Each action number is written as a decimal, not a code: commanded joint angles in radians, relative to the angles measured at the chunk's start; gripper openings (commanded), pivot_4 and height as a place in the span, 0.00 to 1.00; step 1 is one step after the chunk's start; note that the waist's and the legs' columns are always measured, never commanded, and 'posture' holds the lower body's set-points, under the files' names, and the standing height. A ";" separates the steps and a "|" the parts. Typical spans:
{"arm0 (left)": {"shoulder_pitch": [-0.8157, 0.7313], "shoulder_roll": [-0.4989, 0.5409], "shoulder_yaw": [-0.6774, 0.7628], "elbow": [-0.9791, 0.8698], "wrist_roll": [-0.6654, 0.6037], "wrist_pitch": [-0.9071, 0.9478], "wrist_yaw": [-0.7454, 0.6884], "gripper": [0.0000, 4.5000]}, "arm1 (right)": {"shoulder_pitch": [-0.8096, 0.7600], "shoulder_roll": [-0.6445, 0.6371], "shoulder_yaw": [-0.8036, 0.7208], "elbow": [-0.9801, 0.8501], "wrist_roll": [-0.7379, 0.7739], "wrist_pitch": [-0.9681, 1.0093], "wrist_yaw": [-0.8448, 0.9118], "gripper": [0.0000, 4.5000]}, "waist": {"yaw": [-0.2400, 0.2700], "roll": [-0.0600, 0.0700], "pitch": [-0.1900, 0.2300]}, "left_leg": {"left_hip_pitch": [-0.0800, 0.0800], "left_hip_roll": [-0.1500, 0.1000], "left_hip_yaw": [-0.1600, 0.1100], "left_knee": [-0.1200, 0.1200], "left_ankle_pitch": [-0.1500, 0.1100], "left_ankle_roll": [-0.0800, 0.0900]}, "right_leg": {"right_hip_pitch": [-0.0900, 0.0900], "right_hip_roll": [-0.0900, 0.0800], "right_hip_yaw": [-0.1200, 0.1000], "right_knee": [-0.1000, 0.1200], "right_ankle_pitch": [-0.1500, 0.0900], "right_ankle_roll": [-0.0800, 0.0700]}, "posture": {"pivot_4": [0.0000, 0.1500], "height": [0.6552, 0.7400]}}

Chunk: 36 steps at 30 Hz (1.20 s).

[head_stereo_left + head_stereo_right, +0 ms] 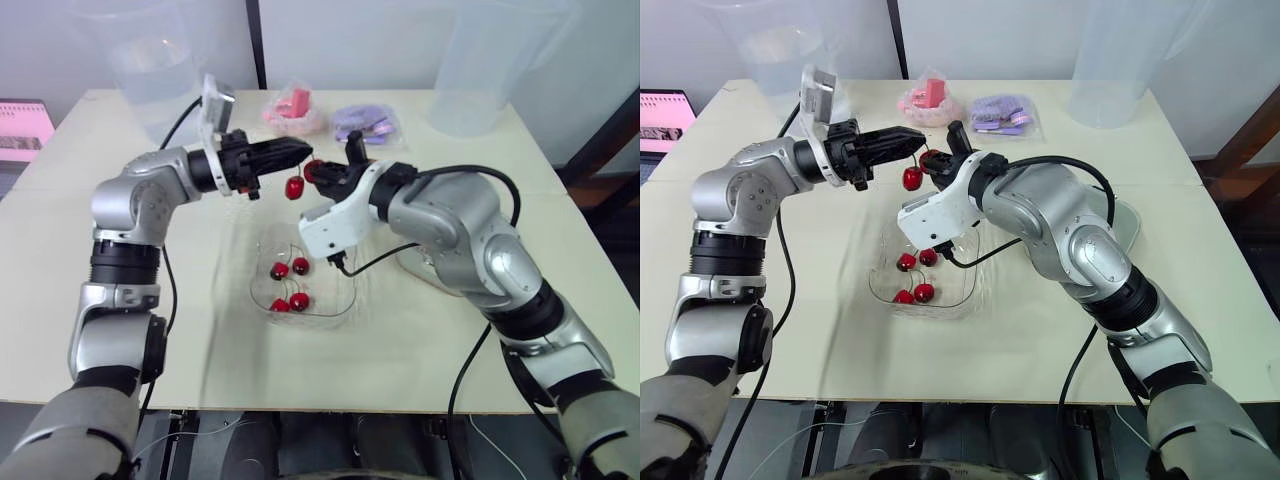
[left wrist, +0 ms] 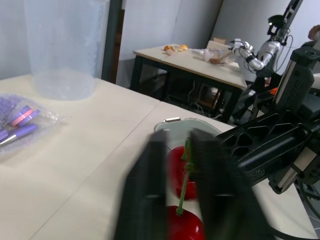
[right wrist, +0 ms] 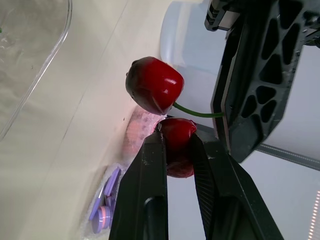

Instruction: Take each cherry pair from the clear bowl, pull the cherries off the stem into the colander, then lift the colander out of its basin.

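- The table (image 1: 420, 340) is looked down on from head height by both eye views, set side by side; the clear bowl (image 1: 335, 295) beneath both grippers is shared.
- The left wrist view is aimed closely along the left gripper (image 2: 180, 140) at the cherry pair (image 2: 175, 167).
- The same pair is seen closer still past the right gripper (image 3: 176, 137) in the right wrist view.

Your left gripper (image 1: 298, 152) reaches across from the left, fingers pinched on a cherry stem (image 3: 192, 111). Your right gripper (image 1: 322, 174) meets it, clamped on one cherry (image 3: 176, 131).
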 commanded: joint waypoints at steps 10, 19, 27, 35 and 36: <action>-0.012 0.008 0.027 -0.046 -0.020 0.011 0.000 0.01 | -0.009 0.009 -0.045 -0.032 -0.009 -0.005 0.001 0.08 | 0.000 0.000 0.000 | 0.000 0.000 0.000 0.000 0.000 0.000 | 0.000 0.000 0.000 0.000 0.000 0.000 | 1.00 0.96; -0.037 0.032 0.010 -0.052 -0.014 0.018 -0.035 0.00 | -0.002 -0.029 -0.052 -0.028 0.040 -0.107 -0.013 0.35 | 0.000 0.000 0.000 | 0.000 0.000 0.000 0.000 0.000 0.000 | 0.000 0.000 0.000 0.000 0.000 0.000 | 1.00 0.96; -0.056 0.077 -0.016 -0.041 0.007 0.018 -0.108 0.00 | 0.022 -0.116 -0.197 -0.055 0.356 -0.192 0.040 0.99 | 0.002 0.000 0.000 | 0.000 0.000 0.000 0.000 0.000 0.000 | 0.000 0.000 0.000 0.000 0.000 0.000 | 1.00 0.96; -0.088 0.167 -0.046 -0.086 -0.019 0.018 -0.294 0.00 | 0.121 -0.090 -0.634 -0.235 0.996 0.651 0.189 0.99 | 0.001 0.000 0.000 | 0.000 0.000 -0.002 0.000 0.000 0.000 | 0.002 0.000 -0.001 0.000 0.000 0.000 | 1.00 0.96; -0.093 0.175 -0.048 -0.090 -0.022 0.016 -0.321 0.00 | 0.122 -0.085 -0.686 -0.239 1.072 0.749 0.187 0.99 | 0.002 0.000 0.000 | 0.001 0.000 -0.002 0.000 0.000 0.000 | 0.002 0.000 -0.001 0.000 0.000 0.000 | 1.00 0.96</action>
